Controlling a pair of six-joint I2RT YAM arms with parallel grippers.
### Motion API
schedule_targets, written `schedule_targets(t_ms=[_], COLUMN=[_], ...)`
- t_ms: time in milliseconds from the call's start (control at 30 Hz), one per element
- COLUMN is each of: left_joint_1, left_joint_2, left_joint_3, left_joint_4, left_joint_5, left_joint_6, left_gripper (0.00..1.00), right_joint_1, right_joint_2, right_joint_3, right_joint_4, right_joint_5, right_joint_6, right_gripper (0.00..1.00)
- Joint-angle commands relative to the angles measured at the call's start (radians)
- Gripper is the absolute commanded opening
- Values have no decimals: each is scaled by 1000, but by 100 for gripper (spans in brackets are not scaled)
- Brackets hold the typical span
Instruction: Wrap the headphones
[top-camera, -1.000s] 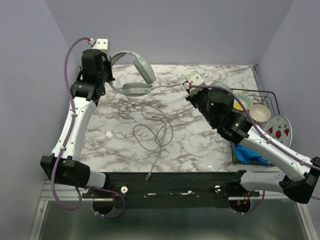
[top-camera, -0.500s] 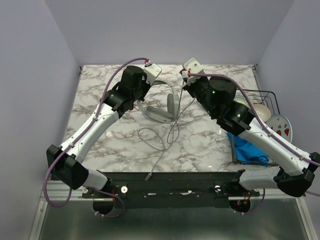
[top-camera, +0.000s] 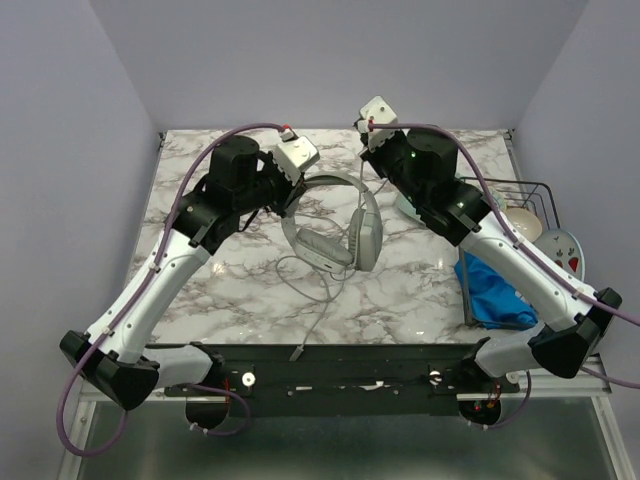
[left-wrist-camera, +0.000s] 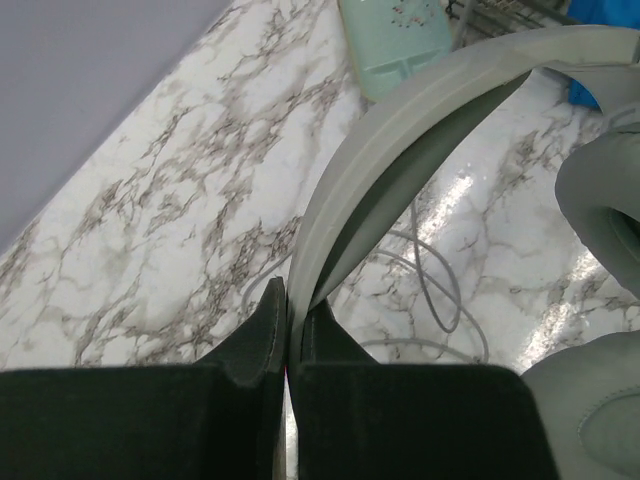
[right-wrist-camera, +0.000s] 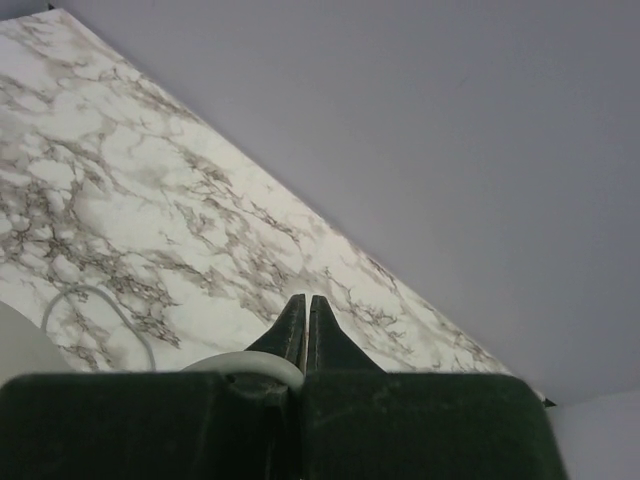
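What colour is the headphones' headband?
Light grey. The headband shows best in the left wrist view.

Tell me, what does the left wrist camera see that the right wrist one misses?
Only left wrist: the left pincer shut on the headband, an earcup and a mint-green item. Only right wrist: the right pincer shut, apparently on the cable. Both: the marble table, the wall and loose cable.

The headphones (top-camera: 335, 225) are central over the table (top-camera: 410, 290), cable (top-camera: 320, 310) trailing nearward; rack (top-camera: 500, 182) at the right edge, cloth (top-camera: 495, 305) before it
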Motion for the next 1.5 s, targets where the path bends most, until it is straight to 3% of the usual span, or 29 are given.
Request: schedule_targets(t_ms=[0,100,333,533,700,767,800,867,1000,1200,1467], left_joint_1=[-9,-11,-9,-9,-8,-6,-6,-3,-5,18,115], left_joint_2=[-45,-58,-68,-69,-74,-78,-75,-72,-39,3,101], left_joint_3=[39,47,121,176,173,184,193,246,384,526,750], left_joint_4=[-49,-35,-11,-9,2,15,19,16,-40,-73,-118], left_joint_5=[198,224,177,83,74,73,74,73,-31,-102,-159], left_joint_6=[-30,-79,-195,-228,-280,-316,-329,-367,-427,-520,-637], left_gripper=[0,0,0,0,0,0,0,0,0,0,0], right_joint_1=[-33,-82,-141,-139,-141,-139,-141,-141,-139,-141,-141], right_joint_2=[12,-23,-106,-128,-140,-132,-123,-79,15,143,216], right_joint_3=[23,-33,-216,-282,-294,-293,-288,-268,-192,-112,-123], right_joint_4=[-28,12,208,354,403,420,435,448,500,530,518], right_joint_5=[-101,-225,-475,-451,-455,-518,-547,-638,-713,-793,-831], right_joint_6=[-36,59,224,313,345,353,367,383,462,615,683], right_gripper=[9,20,23,8,7,17,29,42,54,57,58])
